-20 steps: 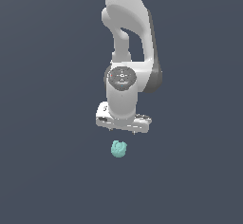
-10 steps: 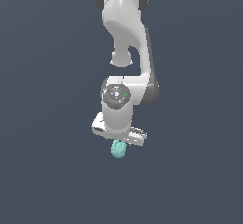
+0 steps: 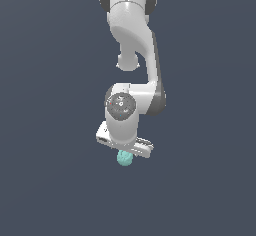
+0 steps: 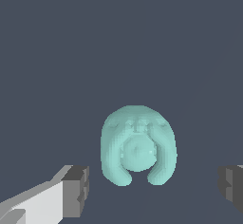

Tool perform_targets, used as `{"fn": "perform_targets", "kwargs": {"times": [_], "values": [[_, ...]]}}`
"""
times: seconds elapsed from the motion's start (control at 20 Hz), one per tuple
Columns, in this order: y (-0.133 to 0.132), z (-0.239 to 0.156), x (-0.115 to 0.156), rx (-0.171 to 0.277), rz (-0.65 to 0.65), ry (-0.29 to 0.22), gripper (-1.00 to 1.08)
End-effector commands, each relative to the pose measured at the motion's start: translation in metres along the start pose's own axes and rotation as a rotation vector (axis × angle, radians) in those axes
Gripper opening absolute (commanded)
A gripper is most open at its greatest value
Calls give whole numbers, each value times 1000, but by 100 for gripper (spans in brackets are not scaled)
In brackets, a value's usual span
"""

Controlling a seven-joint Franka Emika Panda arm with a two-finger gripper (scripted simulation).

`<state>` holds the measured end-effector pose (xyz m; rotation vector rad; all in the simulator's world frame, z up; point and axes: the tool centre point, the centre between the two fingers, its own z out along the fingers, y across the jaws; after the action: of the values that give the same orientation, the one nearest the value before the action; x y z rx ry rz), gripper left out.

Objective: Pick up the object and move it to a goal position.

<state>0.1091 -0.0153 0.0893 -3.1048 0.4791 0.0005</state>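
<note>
The object is a small lumpy teal blob (image 3: 124,158) lying on the dark grey floor. In the exterior view it shows just below my white gripper (image 3: 125,152), whose hand partly covers its top. In the wrist view the teal blob (image 4: 137,144) fills the middle, between the two grey fingertips (image 4: 76,190). The jaws stand wide apart on either side of it and do not touch it. My gripper (image 4: 154,190) is open and empty.
The floor (image 3: 45,180) is a plain dark grey surface all around. The white arm (image 3: 132,40) rises above the gripper toward the top of the exterior view. No goal marker shows.
The arm has come down over the last second. The gripper went from well above the teal blob to right over it, with the fingers on either side. The blob has not moved.
</note>
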Motion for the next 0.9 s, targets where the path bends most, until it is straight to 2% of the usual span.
{"fn": "perform_targets", "kwargs": {"times": [0.0,0.5,0.8,0.85], "values": [[0,3,0,0,0,0,100],[0,48,-1,0,2,0,100],[0,50,1,0,2,0,100],[0,50,1,0,2,0,-100]]}}
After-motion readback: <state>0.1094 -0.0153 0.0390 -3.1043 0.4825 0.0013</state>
